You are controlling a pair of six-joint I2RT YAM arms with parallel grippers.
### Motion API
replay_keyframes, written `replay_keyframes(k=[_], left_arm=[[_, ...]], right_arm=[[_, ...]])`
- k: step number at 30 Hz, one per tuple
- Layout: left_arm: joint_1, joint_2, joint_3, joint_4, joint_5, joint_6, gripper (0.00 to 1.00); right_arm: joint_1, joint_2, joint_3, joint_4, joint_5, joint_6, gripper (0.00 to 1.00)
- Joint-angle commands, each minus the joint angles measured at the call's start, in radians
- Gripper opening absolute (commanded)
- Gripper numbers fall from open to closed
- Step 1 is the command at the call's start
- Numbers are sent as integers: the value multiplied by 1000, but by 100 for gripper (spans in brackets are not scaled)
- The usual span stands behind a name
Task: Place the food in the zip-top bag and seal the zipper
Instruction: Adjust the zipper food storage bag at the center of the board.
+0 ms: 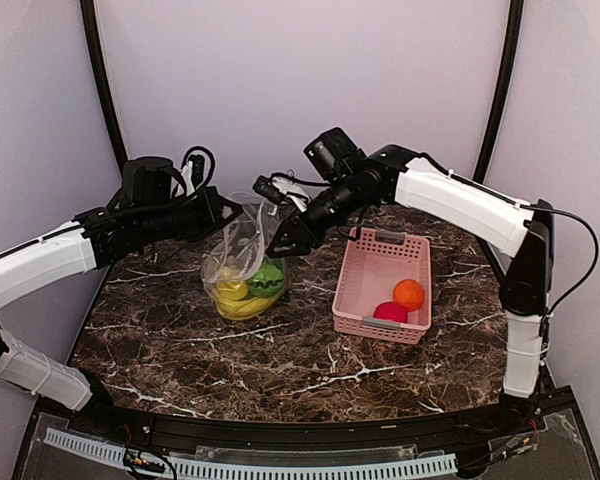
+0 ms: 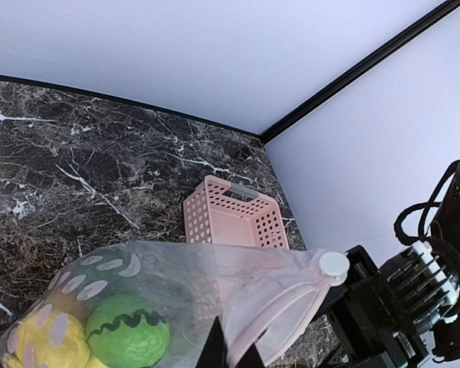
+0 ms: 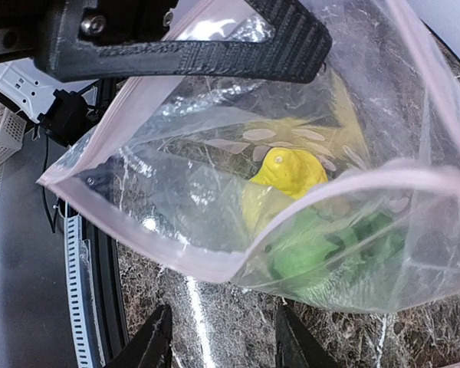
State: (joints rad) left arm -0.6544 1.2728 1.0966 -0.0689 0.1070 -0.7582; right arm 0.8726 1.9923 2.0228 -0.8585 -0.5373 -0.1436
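The zip-top bag (image 1: pixel 242 262) stands left of centre on the table, its mouth held up and open. My left gripper (image 1: pixel 230 214) is shut on the bag's top edge; in the left wrist view its fingers (image 2: pixel 215 354) pinch the pinkish zipper (image 2: pixel 285 313). Inside the bag lie yellow food (image 1: pixel 236 296) and a green watermelon (image 1: pixel 267 280). My right gripper (image 1: pixel 278 249) hangs open just beside the mouth, with nothing between its jaws. The right wrist view shows the zipper (image 3: pixel 138 228), a yellow piece (image 3: pixel 291 169) and a green one (image 3: pixel 322 247). An orange (image 1: pixel 409 293) and a red ball (image 1: pixel 390 312) lie in the basket.
A pink lattice basket (image 1: pixel 375 262) stands right of the bag on the dark marble table (image 1: pixel 280 360). Pale walls enclose the back and sides. The table's front edge carries a black rail (image 1: pixel 280 440).
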Motion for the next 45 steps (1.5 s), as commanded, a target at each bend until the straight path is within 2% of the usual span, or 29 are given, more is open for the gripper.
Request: replay_keyframes(k=[1,4,7,14,20,26,27,33,35,37,39,45], left_arm=[[-2,-35,-2,63,2,-23,1],[-2,-36,-4,51,3,-22,1],[-2,-37,-3,52,8,-28,1],[-2,-63,-14,36,-23,-22,1],[-2,-77,-7,-5,-77,29,1],[-2,-78,9,-45,-120,55,1],[-2,-79,12,-50,-125,56,1],[-2,-84,15,-55,-123,73,1],[-2,-83,14,-50,-122,73,1],[-2,-82,13,-31,-112,74,1],[-2,-76,14,-10,-73,70,1],[-2,-53,33,3,-31,58,1]], right_arm=[[8,64,82,31,21,25,44],[8,114,165,11,-7,38,42],[8,135,202,8,5,44,36],[8,98,201,-7,63,36,5],[8,6,212,4,78,-3,0],[-17,14,210,-18,111,-17,0],[-19,15,204,-20,108,-22,3],[-28,-38,128,-46,5,-39,6],[-30,-68,103,-41,-7,-43,10],[-32,-86,84,-38,-1,-56,20],[-37,-89,80,-45,11,-62,26],[-102,-149,38,-54,-39,-95,31]])
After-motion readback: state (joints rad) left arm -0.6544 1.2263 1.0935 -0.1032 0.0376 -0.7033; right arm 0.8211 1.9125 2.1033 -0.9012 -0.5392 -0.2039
